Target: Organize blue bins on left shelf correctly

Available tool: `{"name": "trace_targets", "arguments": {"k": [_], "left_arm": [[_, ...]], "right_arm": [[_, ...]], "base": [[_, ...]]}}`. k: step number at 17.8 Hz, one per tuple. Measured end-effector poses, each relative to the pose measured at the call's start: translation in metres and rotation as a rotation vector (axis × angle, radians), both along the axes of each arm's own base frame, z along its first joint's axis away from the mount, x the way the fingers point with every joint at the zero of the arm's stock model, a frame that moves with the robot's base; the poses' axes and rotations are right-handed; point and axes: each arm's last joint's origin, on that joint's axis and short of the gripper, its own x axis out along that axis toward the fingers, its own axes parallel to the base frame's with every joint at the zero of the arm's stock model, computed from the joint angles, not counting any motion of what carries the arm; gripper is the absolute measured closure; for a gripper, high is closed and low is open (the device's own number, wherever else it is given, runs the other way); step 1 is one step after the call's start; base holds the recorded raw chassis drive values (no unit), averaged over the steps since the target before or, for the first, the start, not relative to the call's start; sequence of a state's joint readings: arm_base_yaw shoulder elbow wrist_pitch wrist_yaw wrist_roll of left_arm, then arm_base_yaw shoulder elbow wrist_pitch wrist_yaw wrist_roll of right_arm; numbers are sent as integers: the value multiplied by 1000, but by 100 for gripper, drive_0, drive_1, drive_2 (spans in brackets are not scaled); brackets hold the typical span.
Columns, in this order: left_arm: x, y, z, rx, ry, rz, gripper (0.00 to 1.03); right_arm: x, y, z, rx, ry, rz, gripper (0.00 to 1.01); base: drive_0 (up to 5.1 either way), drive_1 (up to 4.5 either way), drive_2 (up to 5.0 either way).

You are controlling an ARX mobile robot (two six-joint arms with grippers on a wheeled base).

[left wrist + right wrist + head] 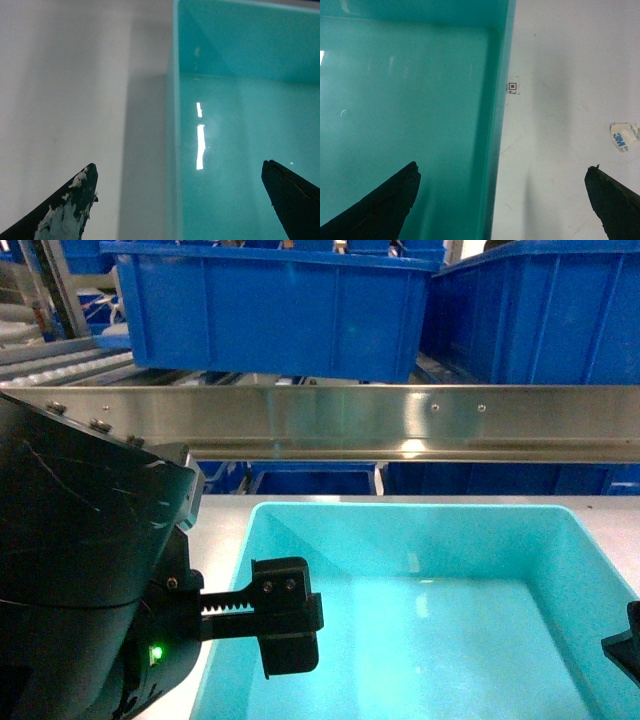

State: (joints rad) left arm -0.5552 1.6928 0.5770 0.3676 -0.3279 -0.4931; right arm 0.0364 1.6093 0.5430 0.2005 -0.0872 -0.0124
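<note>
From the head camera I see the turquoise bin (pixel 430 640) sitting on the white desk (pixel 225 530) just below the left shelf (pixel 400 420), whose steel rail carries dark blue crates (pixel 270 310). My left gripper (pixel 177 200) straddles the bin's left wall, jaws apart, one finger outside and one inside. The right gripper (pixel 502 200) straddles the right wall the same way, jaws apart. Only the right wrist view shows a small square marker (pixel 512 87) beside the bin and a tape scrap (pixel 624 137) on the desk.
</note>
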Motion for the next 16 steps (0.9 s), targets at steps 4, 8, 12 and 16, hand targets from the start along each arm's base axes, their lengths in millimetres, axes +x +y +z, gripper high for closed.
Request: {"name": "trace_targets", "arguments": {"k": [4, 8, 12, 16], "left_arm": [[-3, -4, -19, 22, 78, 24, 5], [2, -12, -30, 19, 112, 37, 5], [6, -16, -31, 7, 110, 44, 5], [1, -20, -36, 18, 156, 45, 5]], "right_arm": [[0, -3, -6, -5, 12, -7, 3], [2, -5, -12, -10, 24, -3, 3], [2, -8, -21, -13, 53, 2, 3], [6, -6, -21, -43, 47, 29, 3]], "base": [[0, 0, 0], [0, 0, 0], [0, 0, 0], [0, 0, 0]]}}
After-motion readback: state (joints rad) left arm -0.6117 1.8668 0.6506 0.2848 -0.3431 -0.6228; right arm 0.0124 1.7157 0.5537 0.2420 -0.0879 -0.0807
